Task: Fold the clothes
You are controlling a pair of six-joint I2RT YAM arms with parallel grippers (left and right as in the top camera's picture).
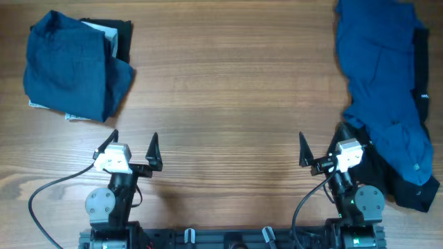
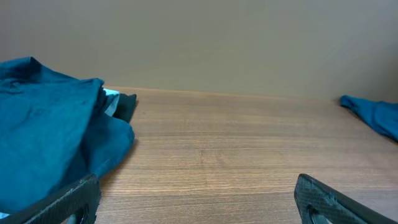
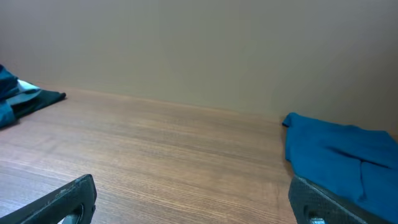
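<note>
Roughly folded blue stack (image 1: 69,69) far left on bench (image 1: 228,90); loose blue shirt (image 1: 384,90) over black garment (image 1: 408,195) at right not yet folded, task partway. Wide & empty: left gripper (image 1: 133,140), right gripper (image 1: 320,140)

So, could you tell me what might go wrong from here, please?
1. The blue shirt lies crumpled over a black garment; the open right gripper could pinch both layers.
2. That heap reaches the picture's right edge; a tug might drag it off the table.
3. The open left gripper could knock the folded stack.
</note>
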